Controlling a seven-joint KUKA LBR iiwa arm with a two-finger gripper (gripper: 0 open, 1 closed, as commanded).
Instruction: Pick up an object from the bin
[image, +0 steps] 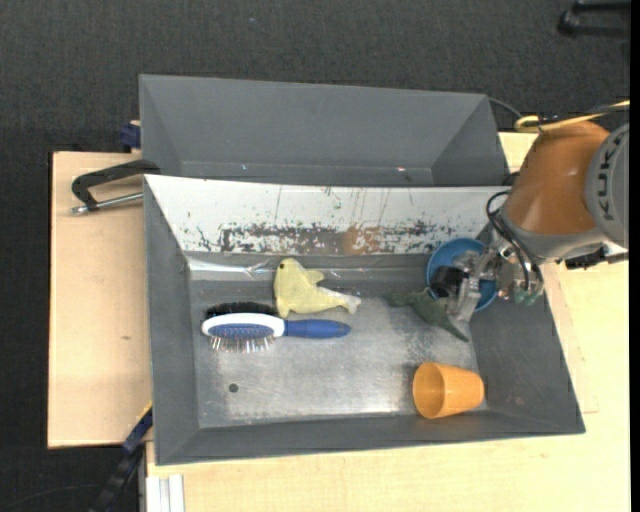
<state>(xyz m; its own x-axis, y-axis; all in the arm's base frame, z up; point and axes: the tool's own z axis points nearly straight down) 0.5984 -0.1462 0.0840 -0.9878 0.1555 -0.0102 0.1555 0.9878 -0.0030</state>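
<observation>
My gripper (463, 310) is low in the bin's right part, close to the right wall. It is right beside a dark green, flat, irregular thing (420, 303) that lies on the floor just to its left; whether they touch I cannot tell. A blue round thing (447, 264) lies behind the gripper against the back wall, partly hidden by it. An orange cup (447, 390) lies on its side near the front wall, below the gripper and apart from it.
A blue-handled brush with a white head (272, 329) lies at the left, with black bristles on its back side. A pale yellow soft thing (303, 290) rests by the back wall. The arm reaches in over the right rim.
</observation>
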